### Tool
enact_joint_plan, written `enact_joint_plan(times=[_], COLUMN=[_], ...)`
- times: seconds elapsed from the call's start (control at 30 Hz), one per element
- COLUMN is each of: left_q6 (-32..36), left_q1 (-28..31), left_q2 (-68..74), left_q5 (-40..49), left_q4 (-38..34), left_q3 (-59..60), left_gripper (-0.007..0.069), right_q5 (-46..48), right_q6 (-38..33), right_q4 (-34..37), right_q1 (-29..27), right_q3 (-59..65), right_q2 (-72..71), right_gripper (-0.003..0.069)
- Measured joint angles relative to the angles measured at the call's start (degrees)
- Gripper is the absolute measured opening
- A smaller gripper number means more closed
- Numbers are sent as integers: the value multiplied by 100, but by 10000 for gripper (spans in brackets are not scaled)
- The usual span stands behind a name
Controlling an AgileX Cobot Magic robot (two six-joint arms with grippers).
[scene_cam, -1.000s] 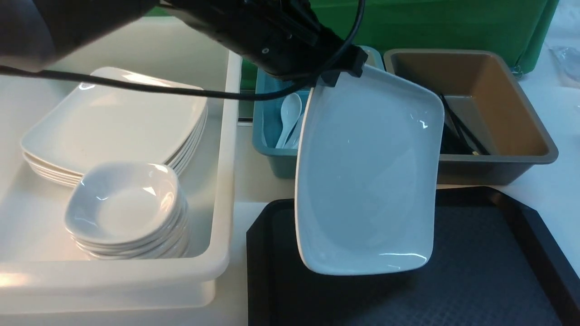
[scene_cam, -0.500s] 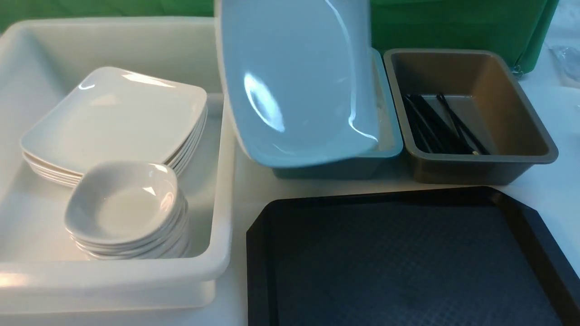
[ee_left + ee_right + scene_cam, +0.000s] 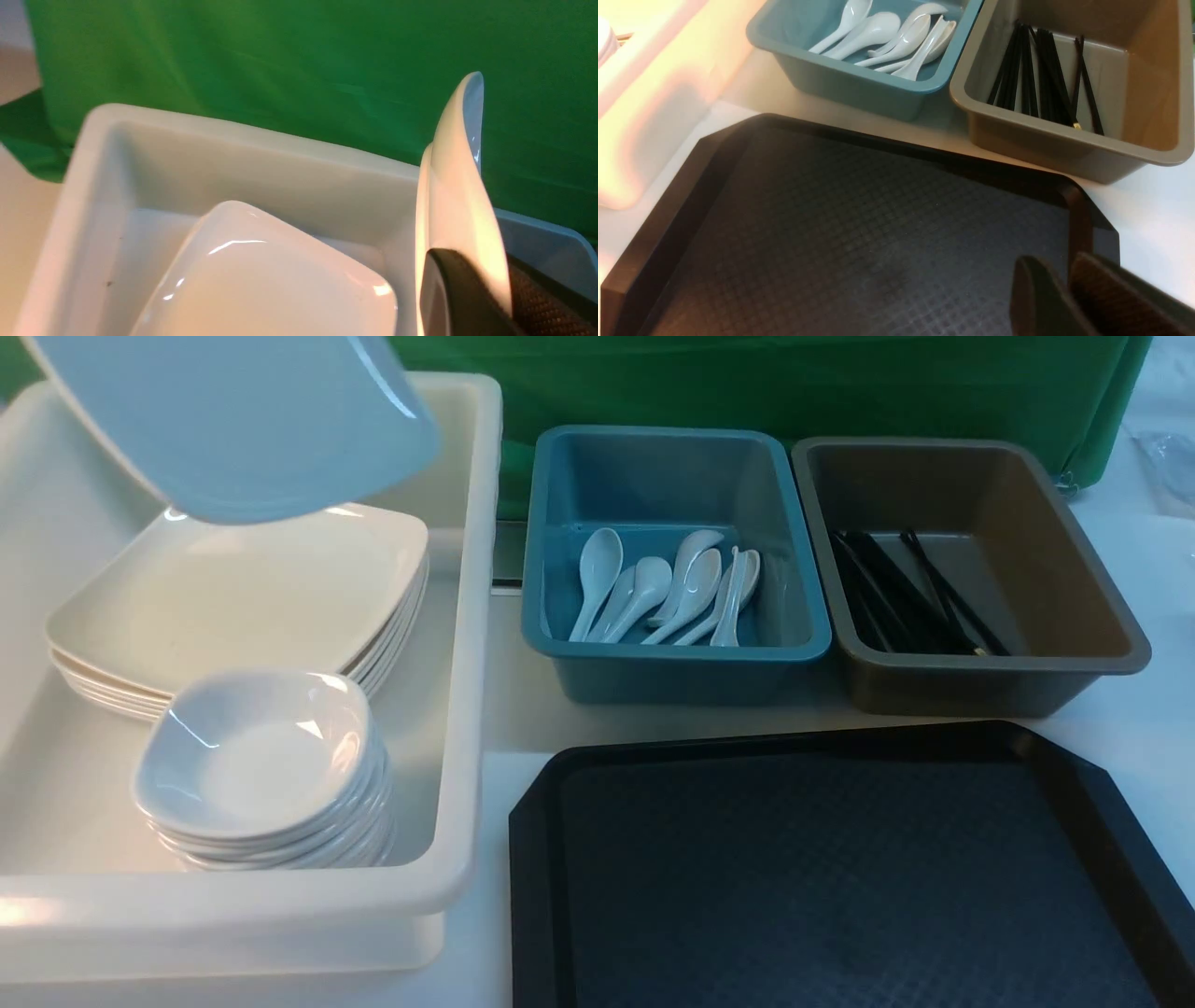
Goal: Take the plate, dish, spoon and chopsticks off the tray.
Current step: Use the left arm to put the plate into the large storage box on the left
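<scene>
Shows the plate [image 3: 233, 420], rim pinched in the left gripper [image 3: 486, 284], tilted over the stacked plates [image 3: 233, 597] in the bin [image 3: 471, 616] at the table's [image 3: 1148, 728] left edge. Level it, lower gently, then let go.

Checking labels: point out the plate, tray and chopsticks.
plate [image 3: 233, 429]: front view, centre of its glossy face.
tray [image 3: 840, 877]: front view, bare textured bottom.
chopsticks [image 3: 896, 602]: front view, mid-length of the bundle.
</scene>
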Motion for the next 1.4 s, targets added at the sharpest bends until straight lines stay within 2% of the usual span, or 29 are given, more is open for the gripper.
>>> enact_joint_plan(times=[0.13,0.27,0.5,0.6,0.7,0.83,1.1,1.4], left_q6=[96,543,1102,1681,1944,2197,2228,2176], left_q1=[427,720,735,735,735,735,735,741], left_q2=[-6,-1,4,16,16,105,493,753], left_q5=[-111,-520,-1684,-2429,-2898,-3045,-2872,-2774], left_q4=[-148,-831,-1833,-2398,-2710,-2828,-2939,-2093], left_q3=[286,1021,2442,3169,3571,3711,3711,3711], left_gripper=[24,25,25,25,25,26,22,24], right_q5=[0,0,0,0,0,0,0,0], right_q6=[-5,-5,24,46,82,119,139,284], right_q4=[0,0,0,0,0,0,0,0], right_q1=[0,0,0,0,0,0,0,0], right_q3=[0,0,0,0,0,0,0,0], right_q2=[0,0,0,0,0,0,0,0], right_gripper=[155,156,156,156,156,156,156,156])
